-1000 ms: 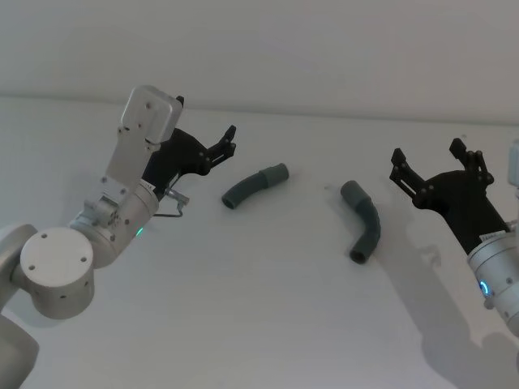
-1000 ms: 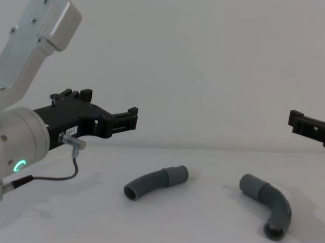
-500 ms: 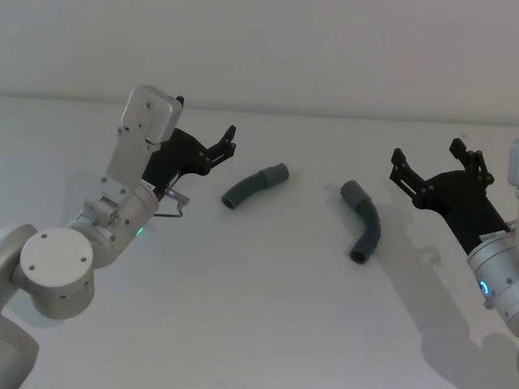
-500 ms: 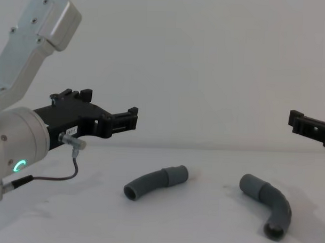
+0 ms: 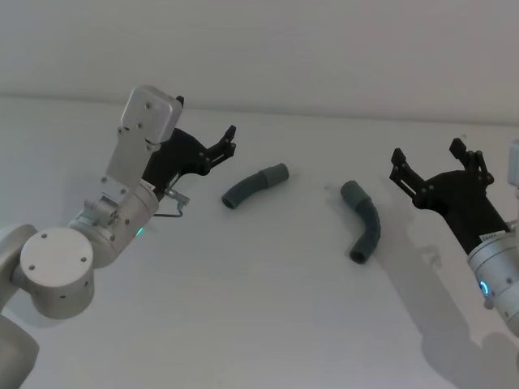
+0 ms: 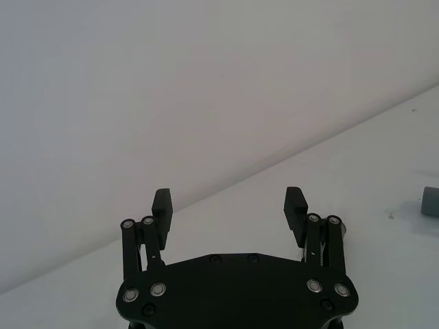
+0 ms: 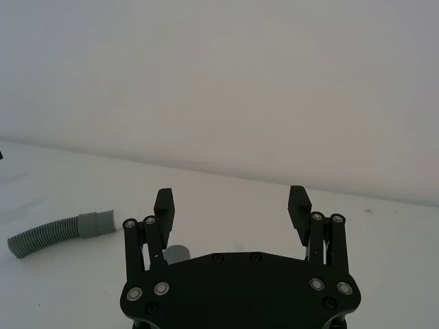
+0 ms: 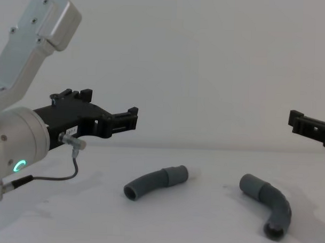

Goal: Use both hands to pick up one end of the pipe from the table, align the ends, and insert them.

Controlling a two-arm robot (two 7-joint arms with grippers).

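Two open, empty grippers hang above the table (image 5: pixel 259 316), neither having shifted in the last second: the left gripper (image 5: pixel 228 140) near the ribbed curved piece (image 5: pixel 254 185), the right gripper (image 5: pixel 428 154) out beyond the elbow piece (image 5: pixel 364 219). Both pipe pieces lie flat on the table between them, apart from each other and unmoved.

Left gripper (image 6: pixel 229 205): black bolted linkage plates, silver screw heads (image 6: pixel 158 289), ribbed pads (image 6: pixel 295 203). Right gripper (image 7: pixel 232 202): same build. Left arm (image 5: pixel 57 271): silver-grey cylinders, green light ring (image 8: pixel 19 165), thin dark cable (image 8: pixel 70 175). Right arm (image 5: pixel 503 304): blue ring (image 5: pixel 485 288). Small white patch (image 8: pixel 71 130), possibly label.
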